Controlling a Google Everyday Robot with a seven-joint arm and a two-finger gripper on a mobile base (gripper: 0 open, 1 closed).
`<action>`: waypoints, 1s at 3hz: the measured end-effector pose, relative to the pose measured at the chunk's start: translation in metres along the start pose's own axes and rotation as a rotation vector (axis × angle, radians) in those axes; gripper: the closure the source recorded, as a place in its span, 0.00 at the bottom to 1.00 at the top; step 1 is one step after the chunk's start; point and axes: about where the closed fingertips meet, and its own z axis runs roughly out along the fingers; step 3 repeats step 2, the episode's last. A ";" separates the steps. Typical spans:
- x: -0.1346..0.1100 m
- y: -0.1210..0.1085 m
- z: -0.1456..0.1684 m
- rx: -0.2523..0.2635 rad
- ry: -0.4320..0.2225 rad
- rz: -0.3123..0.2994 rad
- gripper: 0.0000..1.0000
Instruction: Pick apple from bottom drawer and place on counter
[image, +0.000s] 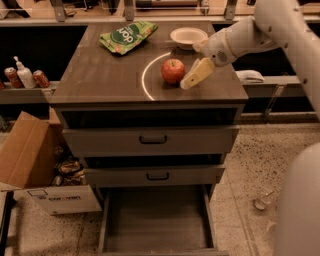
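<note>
A green snack bag (127, 36) lies at upper centre of the frame, left of a white bowl (187, 36) that sits just above the gripper (196, 62), right of centre. At the left edge, two red cans (41, 78) flank a white pump bottle (24, 75) on a low shelf. An open cardboard box (37, 165) stands below them at lower left, and a white cloth (250, 76) lies at mid right.
</note>
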 end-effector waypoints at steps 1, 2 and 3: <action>-0.024 0.023 -0.044 0.082 0.027 -0.043 0.00; -0.049 0.048 -0.078 0.140 0.060 -0.085 0.00; -0.049 0.048 -0.078 0.140 0.060 -0.085 0.00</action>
